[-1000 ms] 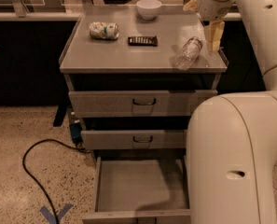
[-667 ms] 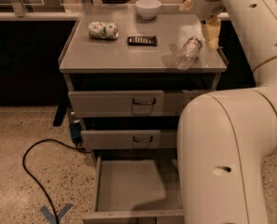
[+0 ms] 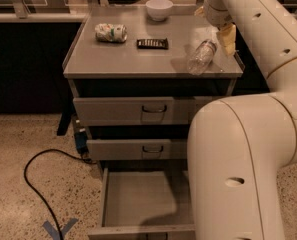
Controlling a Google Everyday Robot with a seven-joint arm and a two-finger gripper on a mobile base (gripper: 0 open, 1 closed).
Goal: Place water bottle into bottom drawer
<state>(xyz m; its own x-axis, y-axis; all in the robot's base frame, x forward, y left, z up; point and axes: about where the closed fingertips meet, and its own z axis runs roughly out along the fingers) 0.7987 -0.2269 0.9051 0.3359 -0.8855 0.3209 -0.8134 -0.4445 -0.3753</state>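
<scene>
The bottle (image 3: 202, 57) is small, clear plastic with a ribbed body. It lies on its side on the cabinet top (image 3: 138, 59), near the right front corner. It sits on a diagonal, with one end towards the front edge and the other pointing back and right, close to the gripper (image 3: 227, 37), which hangs just beside that end. Whether they touch cannot be told. The drawer (image 3: 140, 194) is the lowest one, directly below and well apart from the bottle. It is pulled out, a wide shallow grey box with low side walls and a plain flat floor. Its right part is hidden behind the arm (image 3: 233, 174).
</scene>
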